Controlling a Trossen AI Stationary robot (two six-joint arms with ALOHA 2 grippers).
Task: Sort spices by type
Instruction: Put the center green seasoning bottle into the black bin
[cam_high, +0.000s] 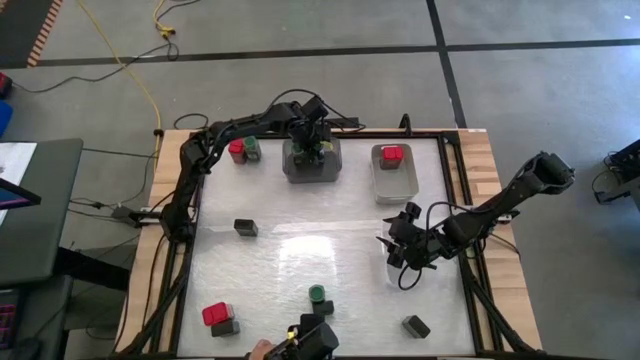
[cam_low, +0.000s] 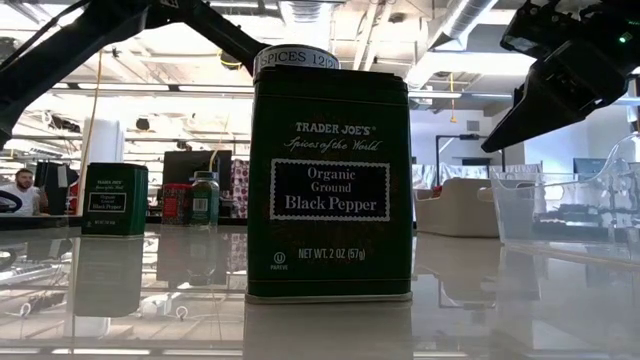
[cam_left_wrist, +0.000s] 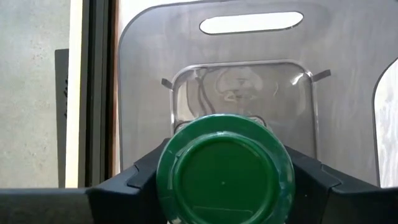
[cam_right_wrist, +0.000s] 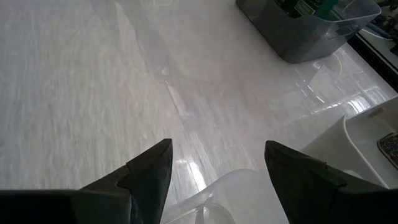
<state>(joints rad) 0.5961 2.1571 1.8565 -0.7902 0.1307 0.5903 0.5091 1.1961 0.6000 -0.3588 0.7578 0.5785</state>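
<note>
Both arms were dark, jointed and slender, with black cables looped along their links. The left gripper (cam_left_wrist: 224, 186) had matte black, angular fingers; the right gripper (cam_right_wrist: 217, 180) showed two tapered, wedge-shaped black fingers.

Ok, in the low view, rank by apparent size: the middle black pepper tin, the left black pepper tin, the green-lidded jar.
1. Middle black pepper tin, nearest the camera.
2. Left black pepper tin.
3. Green-lidded jar.
Nearness inflates the first; real sizes unsure.
</note>
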